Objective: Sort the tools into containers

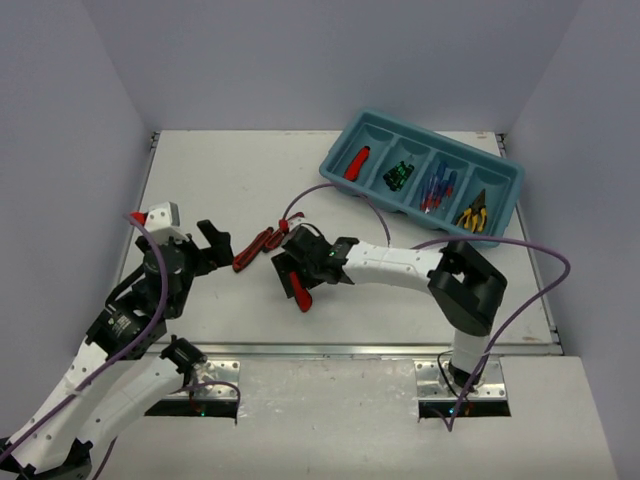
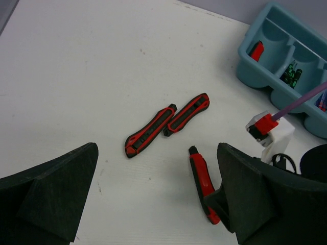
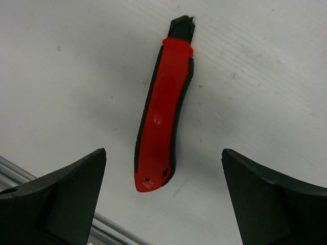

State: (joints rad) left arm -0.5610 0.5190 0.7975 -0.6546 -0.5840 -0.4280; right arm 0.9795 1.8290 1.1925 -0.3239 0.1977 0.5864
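Red cutters: three on table, one in tray.

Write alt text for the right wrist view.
A red-and-black cutter lies flat on the white table, black tip pointing away, between the wide-open black fingers of the right hand. Neither finger touches it.

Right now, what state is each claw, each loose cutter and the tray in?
Left claw, open, empty, above the table.
Right claw, open, over one cutter, not gripping it.
Cutter under right claw, lying flat on the table.
Two other cutters, flat on the table, close side by side.
Tray, upright, tools in all four compartments.
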